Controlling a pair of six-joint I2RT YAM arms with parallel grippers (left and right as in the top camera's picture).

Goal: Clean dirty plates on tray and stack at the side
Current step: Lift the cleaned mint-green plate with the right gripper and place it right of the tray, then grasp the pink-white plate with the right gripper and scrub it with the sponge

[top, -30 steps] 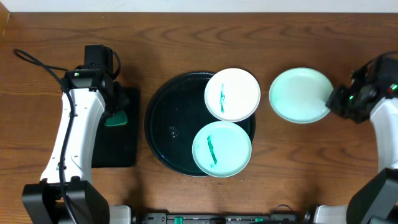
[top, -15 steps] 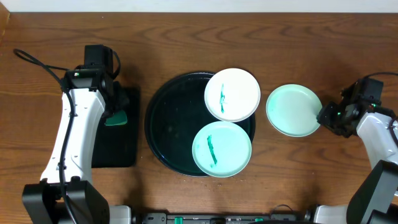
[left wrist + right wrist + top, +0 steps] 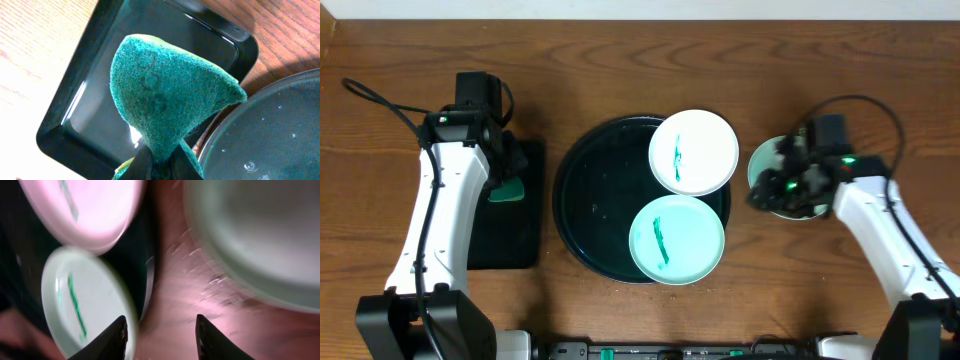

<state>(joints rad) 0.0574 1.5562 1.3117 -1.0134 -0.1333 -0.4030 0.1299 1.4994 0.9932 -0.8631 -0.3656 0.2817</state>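
Observation:
The round black tray holds a white plate at its upper right and a mint-green plate at its lower right, each with a green smear. A clean mint-green plate lies on the table right of the tray, half hidden under my right arm. My right gripper is open and empty, over the plate's left edge; the right wrist view shows the smeared mint plate, white plate and clean plate, blurred. My left gripper is shut on a green scouring sponge above the rectangular tray.
A rectangular black tray lies left of the round tray, also in the left wrist view. A black cable runs at the far left. The round tray's rim shows next to the sponge.
My right gripper let go of the clean mint plate on the table and swung left over it toward the round tray. The left arm has not moved.

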